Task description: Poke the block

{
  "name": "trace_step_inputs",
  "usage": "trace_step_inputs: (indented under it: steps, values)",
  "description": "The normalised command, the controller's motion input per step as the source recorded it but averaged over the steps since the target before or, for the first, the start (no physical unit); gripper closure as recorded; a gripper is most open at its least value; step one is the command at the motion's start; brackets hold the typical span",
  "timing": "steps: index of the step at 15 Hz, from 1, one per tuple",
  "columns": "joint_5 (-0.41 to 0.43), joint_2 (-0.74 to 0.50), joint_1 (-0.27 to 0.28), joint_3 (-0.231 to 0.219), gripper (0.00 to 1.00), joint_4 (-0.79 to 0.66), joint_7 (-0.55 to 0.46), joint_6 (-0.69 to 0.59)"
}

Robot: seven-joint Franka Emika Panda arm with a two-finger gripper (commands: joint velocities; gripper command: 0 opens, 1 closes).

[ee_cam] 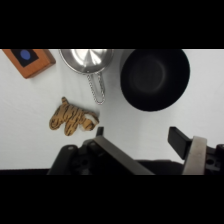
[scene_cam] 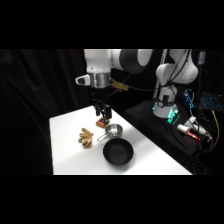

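The gripper (scene_cam: 102,113) hangs high up and to one side of the block (scene_cam: 101,122) at the table's (scene_cam: 65,150) far edge, fingers spread apart; steel cup (scene_cam: 114,131) and black bowl (scene_cam: 118,152) nearby.

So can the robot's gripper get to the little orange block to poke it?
Probably yes. The gripper hangs high up and to one side of the block, with nothing between them. The steel cup and black bowl sit off to the side.

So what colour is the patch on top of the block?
Dark blue, on the orange-brown block; the wrist view shows it best.
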Motion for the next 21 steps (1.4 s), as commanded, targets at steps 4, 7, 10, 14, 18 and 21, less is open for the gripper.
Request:
trace_step_inputs:
  steps: [4, 7, 10, 14, 18, 21]
  values:
    - [-0.003, 0.00, -0.016, 0.003, 0.00, 0.00, 0.04, 0.04]
    - [0.009, -0.03, -0.045, -0.028, 0.00, -0.02, 0.07, 0.09]
    - [0.012, -0.06, -0.070, -0.052, 0.00, -0.06, 0.09, 0.12]
    - [-0.022, -0.09, -0.068, -0.057, 0.00, -0.09, 0.14, 0.14]
    - [-0.026, -0.12, -0.063, -0.052, 0.00, -0.13, 0.15, 0.14]
    - [-0.016, -0.15, -0.074, -0.060, 0.00, -0.17, 0.16, 0.15]
